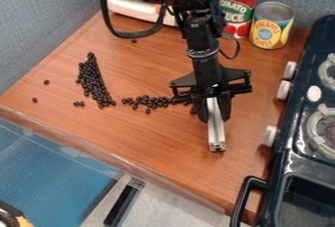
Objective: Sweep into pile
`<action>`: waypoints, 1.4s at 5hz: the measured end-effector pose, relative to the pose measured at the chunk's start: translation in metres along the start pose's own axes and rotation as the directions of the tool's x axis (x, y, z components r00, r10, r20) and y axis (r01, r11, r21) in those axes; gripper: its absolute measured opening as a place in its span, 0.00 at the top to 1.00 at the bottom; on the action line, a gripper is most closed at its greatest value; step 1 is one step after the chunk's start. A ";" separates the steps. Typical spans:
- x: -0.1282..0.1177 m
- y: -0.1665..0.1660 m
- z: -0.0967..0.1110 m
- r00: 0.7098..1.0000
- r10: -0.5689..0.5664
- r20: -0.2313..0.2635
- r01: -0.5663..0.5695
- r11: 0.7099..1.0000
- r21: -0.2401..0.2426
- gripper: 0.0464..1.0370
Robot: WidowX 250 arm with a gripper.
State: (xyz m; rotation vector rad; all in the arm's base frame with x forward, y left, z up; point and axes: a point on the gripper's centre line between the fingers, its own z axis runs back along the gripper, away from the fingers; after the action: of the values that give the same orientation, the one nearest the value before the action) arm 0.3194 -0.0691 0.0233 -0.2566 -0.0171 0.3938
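1. Two main groups of dark beans [98, 90] on the reddish-brown worktop [124, 135]: in a narrow slanting heap left of centre in the frame, wider at the middle than at the top, and in a looser, roughly level band from there toward the middle.
2. Nearly meeting at the lower end of the heap, with just a small gap between; at the right end of the band, reaching close beside the claw [214, 117].
3. Also scattered singly or in twos and threes: far left, just below the heap, under the band, and near the top of the worktop.
4. Hanging down from the top edge on the black arm [204, 62], right of the middle of the frame; clenched on a silver metal bar [216, 135], with the lower end jutting toward the bottom of the frame, slightly right of centre.
5. Upright at upper right, side by side: a red can [237, 8] and, just in front and to the right, a yellow can [272, 27].
6. At top left, behind the arm, a white object [122, 4] with a teal inside.
7. Along the right edge, a dark stove [298, 145] with white knobs, plus a black handle [243, 199] at lower right.
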 end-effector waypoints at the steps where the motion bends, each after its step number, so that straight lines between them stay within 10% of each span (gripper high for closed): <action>1: 0.003 0.015 0.002 1.000 -0.010 0.004 0.010 1.000 0.012 0.70; 7: 0.037 0.150 0.037 0.986 0.102 0.131 -0.119 0.985 0.123 0.70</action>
State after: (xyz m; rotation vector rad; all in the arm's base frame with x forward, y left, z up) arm 0.2946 0.0884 0.0204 -0.1033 -0.0993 0.5193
